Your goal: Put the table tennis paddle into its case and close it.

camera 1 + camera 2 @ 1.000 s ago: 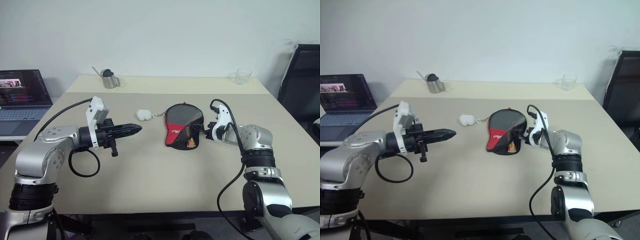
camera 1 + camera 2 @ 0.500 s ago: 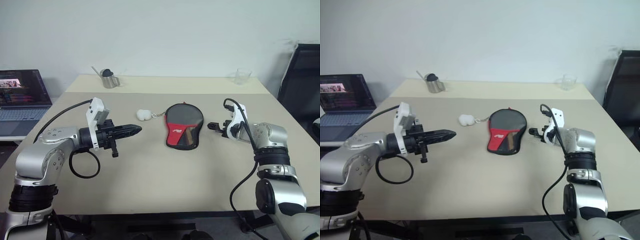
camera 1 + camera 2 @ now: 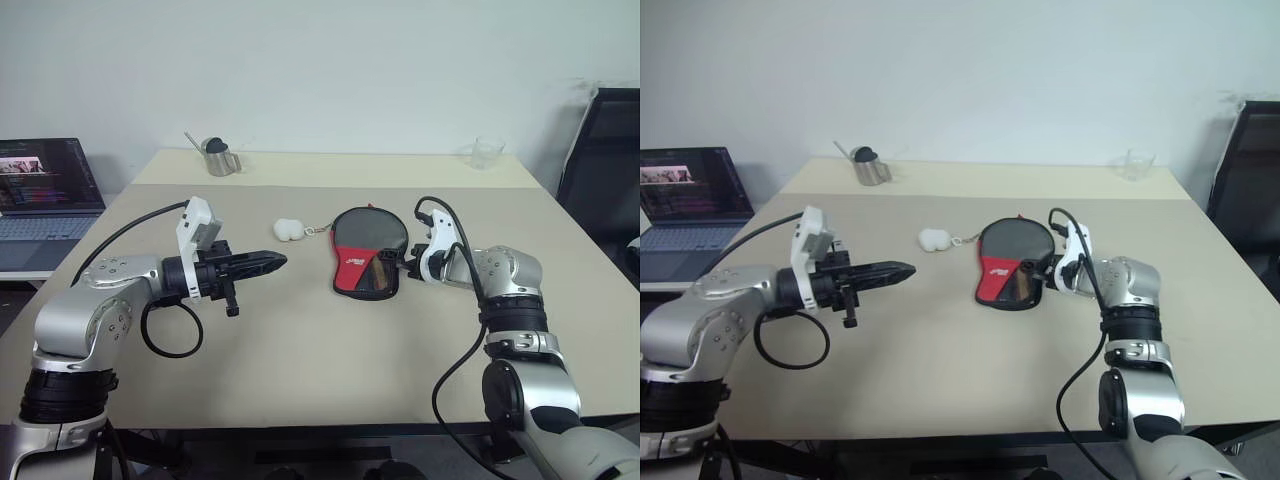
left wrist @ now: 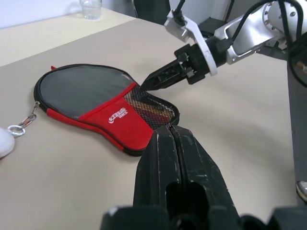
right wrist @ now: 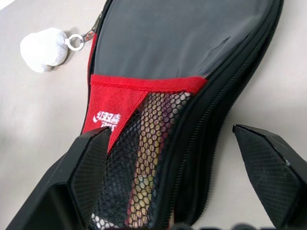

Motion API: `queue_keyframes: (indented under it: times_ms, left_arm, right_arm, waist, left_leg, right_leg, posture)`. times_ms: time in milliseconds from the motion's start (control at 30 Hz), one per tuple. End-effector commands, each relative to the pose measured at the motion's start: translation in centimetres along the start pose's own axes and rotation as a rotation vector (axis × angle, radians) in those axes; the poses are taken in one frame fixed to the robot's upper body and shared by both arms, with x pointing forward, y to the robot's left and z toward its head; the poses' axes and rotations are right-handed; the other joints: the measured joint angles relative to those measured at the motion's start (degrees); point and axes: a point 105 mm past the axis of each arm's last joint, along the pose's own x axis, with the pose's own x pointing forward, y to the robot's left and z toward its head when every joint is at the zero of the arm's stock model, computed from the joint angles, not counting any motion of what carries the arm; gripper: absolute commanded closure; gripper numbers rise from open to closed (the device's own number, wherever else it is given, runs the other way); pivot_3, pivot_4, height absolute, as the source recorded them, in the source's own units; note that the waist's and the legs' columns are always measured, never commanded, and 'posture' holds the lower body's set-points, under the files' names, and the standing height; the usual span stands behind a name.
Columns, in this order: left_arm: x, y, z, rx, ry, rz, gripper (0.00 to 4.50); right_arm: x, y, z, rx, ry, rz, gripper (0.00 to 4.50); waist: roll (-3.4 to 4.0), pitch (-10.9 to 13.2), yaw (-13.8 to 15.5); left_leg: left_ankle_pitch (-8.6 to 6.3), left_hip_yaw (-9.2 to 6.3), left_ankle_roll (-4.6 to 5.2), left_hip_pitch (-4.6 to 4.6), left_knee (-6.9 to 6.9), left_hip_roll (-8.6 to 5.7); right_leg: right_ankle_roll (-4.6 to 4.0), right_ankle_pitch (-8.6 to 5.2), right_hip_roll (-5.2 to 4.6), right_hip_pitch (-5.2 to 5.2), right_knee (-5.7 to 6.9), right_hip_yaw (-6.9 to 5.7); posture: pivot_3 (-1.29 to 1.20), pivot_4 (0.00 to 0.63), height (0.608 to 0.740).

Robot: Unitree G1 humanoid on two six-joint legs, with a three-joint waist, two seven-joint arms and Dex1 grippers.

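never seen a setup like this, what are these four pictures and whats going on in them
This is a two-armed humanoid robot at a beige table. Two pictures come from cameras in its head, looking down over both arms. The other two come from a camera on each wrist, looking along that hand's black fingers.

On the table lies a black and red paddle case with a white ball charm on a cord. Through its mesh you can see the paddle's striped handle inside. Further back stand a metal cup and a clear glass; a laptop sits off to the left.

The left hand is shut, holds nothing and hovers above the table. The right hand is open, its fingers either side of the case's handle end.
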Motion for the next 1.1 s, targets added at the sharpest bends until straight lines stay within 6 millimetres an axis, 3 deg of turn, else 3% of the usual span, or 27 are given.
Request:
queue_keyframes:
  times_ms: [33,367,467,667,867,1100]
  left_arm:
    - [-0.3,-0.6,1.2,0.05,-0.022,-0.003,4.47]
    - [0.1,-1.0,1.0,0.04,-0.021,-0.009,4.47]
    - [0.1,-1.1,1.0,0.039,-0.02,-0.01,4.5]
    - [0.0,-1.2,0.9,0.037,-0.017,-0.007,4.5]
    - [0.0,-1.1,0.9,0.041,-0.012,-0.004,4.5]
    - [0.0,-1.1,0.9,0.045,-0.007,-0.002,4.5]
  right_arm:
    - [-0.1,0.5,0.8,0.013,-0.038,0.018,0.0]
    - [1.8,0.5,-1.5,0.044,0.014,-0.011,0.0]
    - [1.9,-0.1,-1.7,0.05,0.016,-0.034,0.61]
    - [2.0,-1.4,-1.9,0.069,0.016,-0.076,2.7]
    - [2.0,-1.6,-1.8,0.072,0.012,-0.081,4.37]
    - [2.0,-1.6,-2.0,0.059,0.019,-0.081,4.46]
  waist:
    - [0.0,0.0,0.0]
    - [0.0,0.0,-0.11]
    - [0.0,0.0,-0.11]
    - [0.0,0.0,-0.07]
    - [-0.02,-0.01,0.01]
    - [-0.02,-0.01,0.01]
  left_leg:
    - [0.0,0.0,0.0,0.0,-0.01,0.0]
    - [0.0,-0.01,0.0,0.01,-0.01,-0.01]
    - [0.0,-0.01,0.0,0.03,0.01,-0.01]
    - [0.0,-0.02,0.0,0.05,0.0,-0.01]
    - [0.0,-0.02,0.0,0.08,0.03,-0.01]
    - [0.0,-0.03,0.0,0.07,-0.01,-0.01]
  right_leg:
    - [0.0,0.0,0.0,0.0,-0.01,-0.01]
    - [-0.03,0.0,0.02,0.0,0.01,-0.02]
    - [-0.03,0.0,0.02,0.02,0.01,-0.01]
    - [-0.05,0.01,0.03,0.02,0.02,-0.02]
    - [-0.03,0.02,0.03,0.1,0.02,-0.04]
    - [-0.03,0.01,0.03,0.08,-0.04,-0.03]
  posture:
    - [0.0,0.15,0.74]
    - [0.0,0.15,0.74]
    - [0.0,0.15,0.74]
    - [0.0,0.15,0.74]
    - [0.0,0.15,0.74]
    - [0.0,0.15,0.74]
